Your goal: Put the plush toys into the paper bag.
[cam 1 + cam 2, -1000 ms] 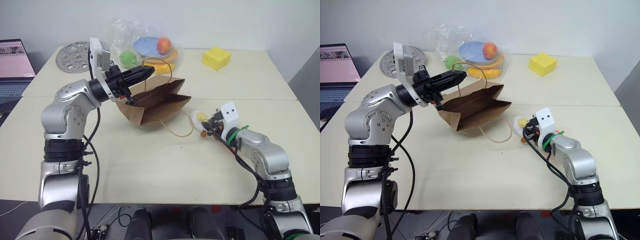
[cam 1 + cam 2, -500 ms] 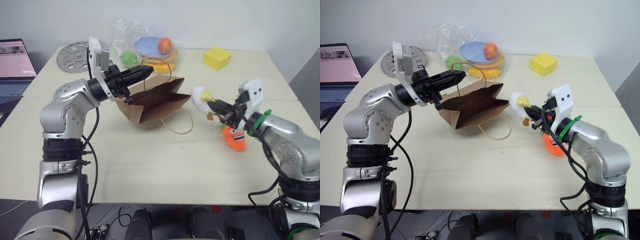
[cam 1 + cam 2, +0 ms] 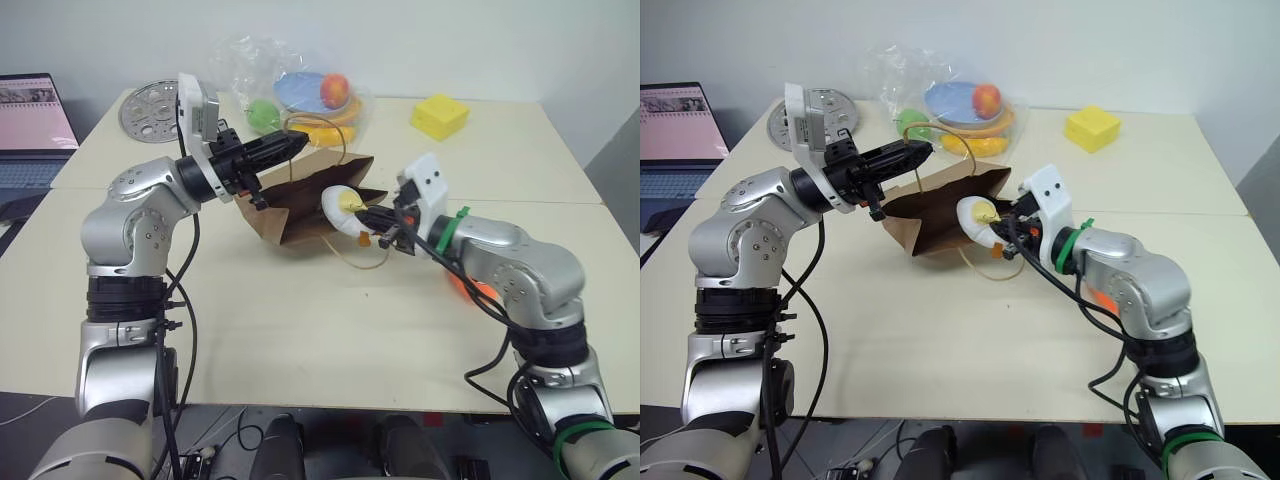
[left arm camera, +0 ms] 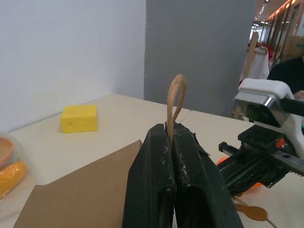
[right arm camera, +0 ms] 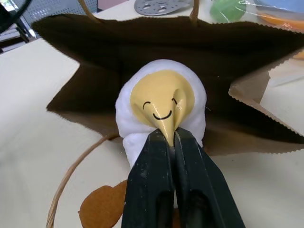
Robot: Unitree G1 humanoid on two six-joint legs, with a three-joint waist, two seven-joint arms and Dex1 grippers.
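The paper bag [image 3: 310, 205] lies on its side with its mouth wide open. The egg toy [image 3: 347, 208] sits right at the opening, partly blocking it.

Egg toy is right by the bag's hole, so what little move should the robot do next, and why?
Probably push the egg toy a bit deeper into the paper bag, then let go. The right claw pinches its yolk at the mouth, and the left claw holds a handle up, keeping the bag open.

Egg toy [image 3: 345, 207] at paper bag [image 3: 300, 200] mouth, plastic bag [image 3: 290, 90] behind, foam block [image 3: 439, 116] far right
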